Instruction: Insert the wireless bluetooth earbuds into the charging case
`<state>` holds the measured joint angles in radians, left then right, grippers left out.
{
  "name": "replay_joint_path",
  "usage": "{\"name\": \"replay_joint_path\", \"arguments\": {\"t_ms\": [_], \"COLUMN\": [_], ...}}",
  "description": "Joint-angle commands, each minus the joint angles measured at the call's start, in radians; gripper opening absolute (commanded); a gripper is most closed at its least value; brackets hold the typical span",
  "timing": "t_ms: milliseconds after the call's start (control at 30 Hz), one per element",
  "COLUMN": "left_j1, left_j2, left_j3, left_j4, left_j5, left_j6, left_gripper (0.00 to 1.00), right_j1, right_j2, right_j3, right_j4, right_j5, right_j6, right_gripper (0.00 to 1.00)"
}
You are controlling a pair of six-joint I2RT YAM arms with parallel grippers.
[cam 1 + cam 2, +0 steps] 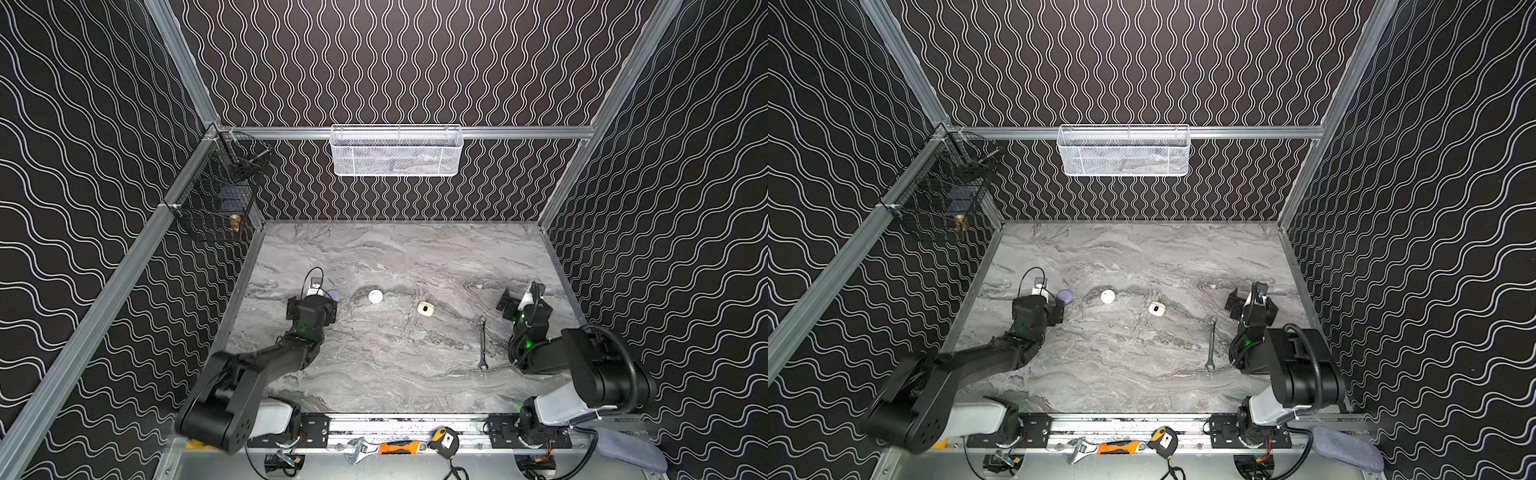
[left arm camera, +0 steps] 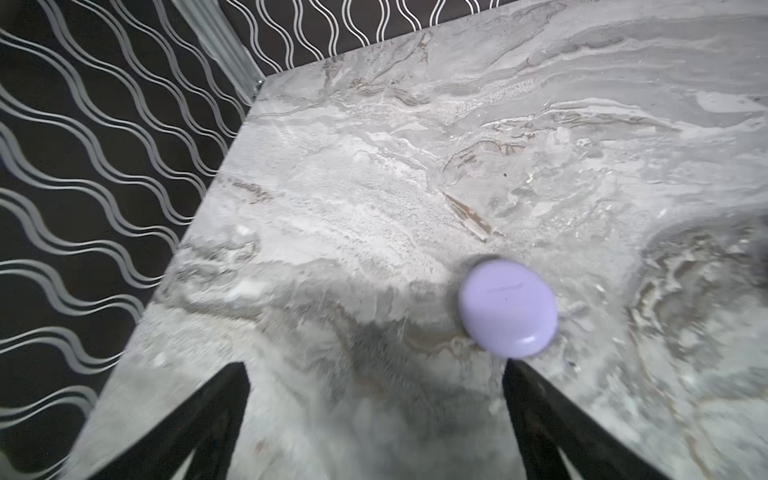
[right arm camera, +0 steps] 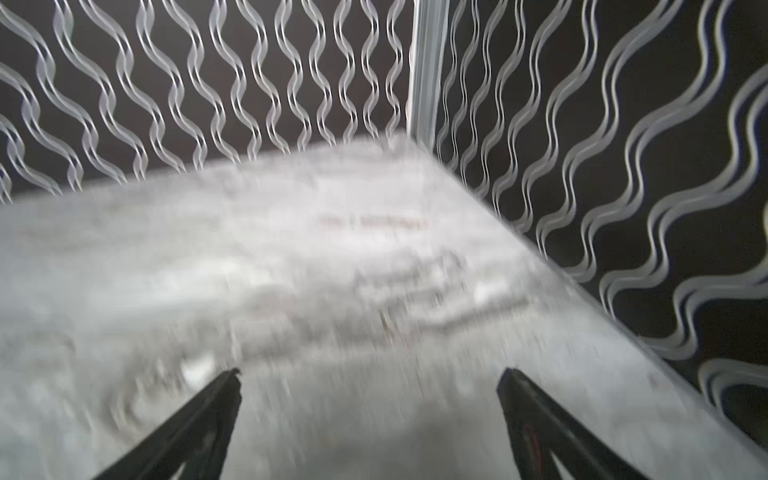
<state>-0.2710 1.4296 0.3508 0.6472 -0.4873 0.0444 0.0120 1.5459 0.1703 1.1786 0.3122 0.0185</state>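
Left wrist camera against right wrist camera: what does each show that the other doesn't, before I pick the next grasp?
Only the left wrist view: a closed pale lavender oval plastic case lying on the table, just past one fingertip of the left gripper, not between the jaws. Only the right wrist view: the table corner ahead of the right gripper, blurred, with no case I can make out. Both: open black jaws holding nothing, the grey marble tabletop and the black wavy-line wall.
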Motion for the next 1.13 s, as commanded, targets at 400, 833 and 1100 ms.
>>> {"name": "replay_joint_path", "arguments": {"t_ms": [400,833,1100], "left_j1": [0.193,0.19,0.185], "left_j2": [0.23,0.235,0.238], "left_j3": [0.015,0.017,0.017], "left_j4": [0.399,0.395,0.398], "left_j5": [0.264,0.285,0.291], "left_j6": [0.0,0.011,0.019], "left_gripper": [0.99,0.99,0.99], "right_j1": [0.003,0.003,0.002], "right_j2": [0.005,0.003,0.004], "right_j3": [0.064,0.063,0.072], "right_j4": [0.081,0.081,0.062], "right_j5": [-0.029,-0.025,-0.037], "right_j6": [-0.009,-0.011,-0.002], "right_gripper": [1.0,1.0,1.0]}}
